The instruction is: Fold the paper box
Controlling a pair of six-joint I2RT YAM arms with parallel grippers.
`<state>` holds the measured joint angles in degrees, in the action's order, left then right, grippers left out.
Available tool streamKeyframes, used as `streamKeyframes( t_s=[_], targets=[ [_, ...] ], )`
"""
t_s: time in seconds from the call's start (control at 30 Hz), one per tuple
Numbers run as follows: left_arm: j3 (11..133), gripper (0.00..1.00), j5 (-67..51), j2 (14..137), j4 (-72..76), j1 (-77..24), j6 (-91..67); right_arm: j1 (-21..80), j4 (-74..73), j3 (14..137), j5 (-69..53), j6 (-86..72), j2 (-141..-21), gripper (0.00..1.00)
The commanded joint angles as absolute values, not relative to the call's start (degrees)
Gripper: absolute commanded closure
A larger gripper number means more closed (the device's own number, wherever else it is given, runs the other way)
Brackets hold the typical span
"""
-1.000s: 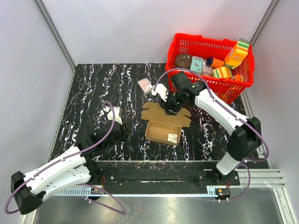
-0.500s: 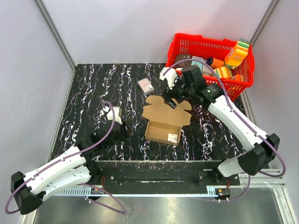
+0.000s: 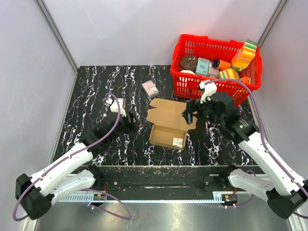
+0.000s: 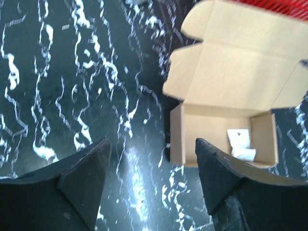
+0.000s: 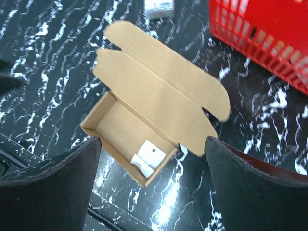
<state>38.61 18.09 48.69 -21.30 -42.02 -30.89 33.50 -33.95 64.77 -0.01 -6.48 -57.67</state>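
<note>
The paper box [image 3: 169, 124] is plain brown cardboard in the middle of the table. Its shallow tray stands open with the lid flap [image 3: 171, 111] laid back flat behind it. A small white piece [image 3: 178, 142] lies in the tray's right corner. My left gripper [image 3: 131, 123] hovers left of the box, open and holding nothing; in the left wrist view the box [image 4: 226, 86] lies ahead and to the right of the gripper [image 4: 153, 144]. My right gripper [image 3: 189, 112] is open at the lid's right edge, and from its wrist camera the gripper [image 5: 153, 144] hangs above the box [image 5: 154, 96].
A red basket [image 3: 191, 86] full of printed grocery packs stands at the back right, close behind the right arm; its wall [image 5: 269, 33] also shows in the right wrist view. A small white-and-pink carton [image 3: 149, 88] lies behind the box. Grey walls enclose the table.
My right gripper has lifted off the lid, drawn back to the right and opened wide. My left arm has moved only slightly beside the box and its jaws are open. The lid stays laid back.
</note>
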Motion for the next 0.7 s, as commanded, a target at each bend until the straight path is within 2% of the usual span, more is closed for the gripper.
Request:
streamKeyframes(
  t_s=[0.0,0.07,0.13,0.33,0.47,0.67],
  targets=[
    [42.8,0.23,9.3,51.2,-9.5,-37.7,-25.2,31.8,-33.5,60.0,6.0,-14.0,-53.0,0.03],
    [43.0,0.21,0.9,53.1,-4.6,-34.6,-24.0,29.9,-34.0,58.1,4.5,-14.2,-53.0,0.00],
    [44.6,0.14,-7.5,56.5,-2.6,-32.3,-21.3,28.7,-34.2,56.6,2.0,-13.6,-54.2,0.00],
    [50.9,0.02,-13.7,64.8,-2.5,-31.6,-12.0,22.5,-32.0,53.4,-3.7,-10.5,-58.9,0.00],
    [56.8,0.01,-16.7,69.5,-7.5,-30.1,-5.2,18.2,-30.8,53.1,-8.2,-7.7,-61.5,0.01],
    [58.2,0.01,-24.6,73.8,-8.7,-25.7,-2.2,14.9,-30.5,54.4,-11.3,-4.7,-64.5,0.02]
  ],
)
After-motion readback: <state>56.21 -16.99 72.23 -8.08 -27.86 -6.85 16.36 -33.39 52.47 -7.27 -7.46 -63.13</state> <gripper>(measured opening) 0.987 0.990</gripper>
